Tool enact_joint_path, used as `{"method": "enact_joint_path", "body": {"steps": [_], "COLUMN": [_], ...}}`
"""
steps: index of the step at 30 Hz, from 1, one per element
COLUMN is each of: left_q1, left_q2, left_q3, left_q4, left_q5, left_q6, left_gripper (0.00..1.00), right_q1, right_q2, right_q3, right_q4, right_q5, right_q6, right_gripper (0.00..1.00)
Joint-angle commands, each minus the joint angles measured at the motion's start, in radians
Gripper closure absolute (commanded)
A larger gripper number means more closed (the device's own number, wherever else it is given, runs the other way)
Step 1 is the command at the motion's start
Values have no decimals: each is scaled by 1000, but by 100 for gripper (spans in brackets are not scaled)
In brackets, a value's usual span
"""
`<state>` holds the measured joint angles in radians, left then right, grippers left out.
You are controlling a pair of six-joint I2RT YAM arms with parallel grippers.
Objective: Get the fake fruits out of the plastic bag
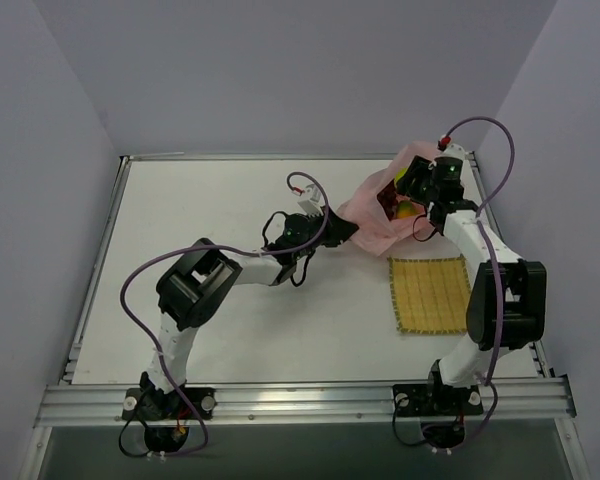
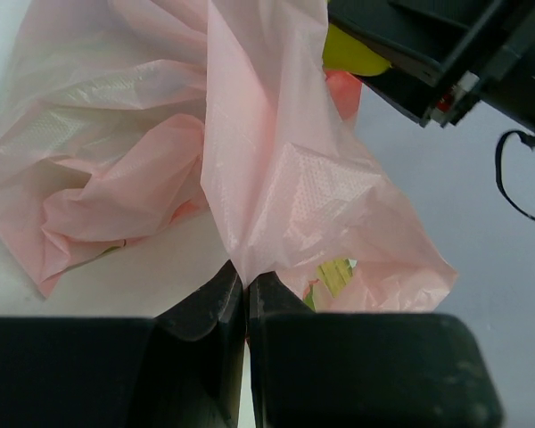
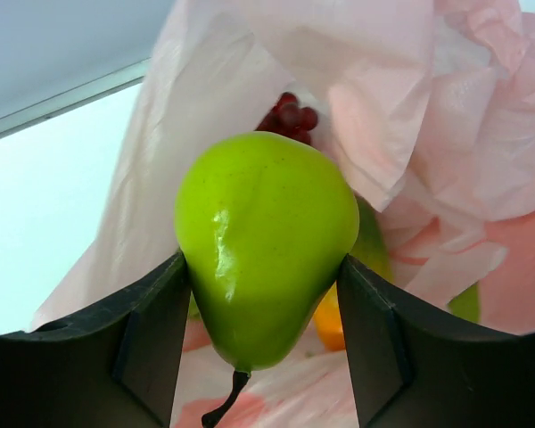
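Honestly, the green fruit (image 3: 266, 245) looks like the easy part. It's hard, glossy plastic, probably hollow and light, so it won't squash, but it could squirt out of a grip. Right gripper (image 3: 264, 290) has it clamped across the fat belly, both fingers touching its sides, stem end toward the wrist, right at the mouth of the bag (image 2: 276, 178). I'd hold it at the widest bit like that, not on the taper.

The bag is the opposite: thin, crinkly, floppy film that goes wherever you pull it. Left gripper (image 2: 246, 290) is pressed together on 1 fold of it, which should stop it riding up with the fruit.

Grapes (image 3: 290, 116) and an orange fruit (image 3: 328, 325) sit inside the bag behind the green one. The bunch looks bumpy, so I'd grab it around the middle.
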<state>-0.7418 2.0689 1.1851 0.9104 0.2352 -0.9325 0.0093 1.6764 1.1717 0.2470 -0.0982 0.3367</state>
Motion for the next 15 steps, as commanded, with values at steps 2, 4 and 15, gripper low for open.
{"method": "enact_joint_path", "body": {"steps": [2, 4, 15], "left_q1": [19, 30, 62], "left_q2": [8, 17, 49], "left_q3": [62, 70, 90], "left_q4": [68, 67, 79], "left_q5": [-8, -1, 67], "left_q6": [-22, -29, -38], "left_gripper": [98, 98, 98], "right_q1": [31, 46, 63], "right_q2": [-145, -220, -849], "right_q3": [-111, -200, -552], "right_q4": [21, 26, -242], "right_q5": [-15, 26, 285], "right_q6": [70, 94, 218], "right_gripper": [70, 71, 71]}}
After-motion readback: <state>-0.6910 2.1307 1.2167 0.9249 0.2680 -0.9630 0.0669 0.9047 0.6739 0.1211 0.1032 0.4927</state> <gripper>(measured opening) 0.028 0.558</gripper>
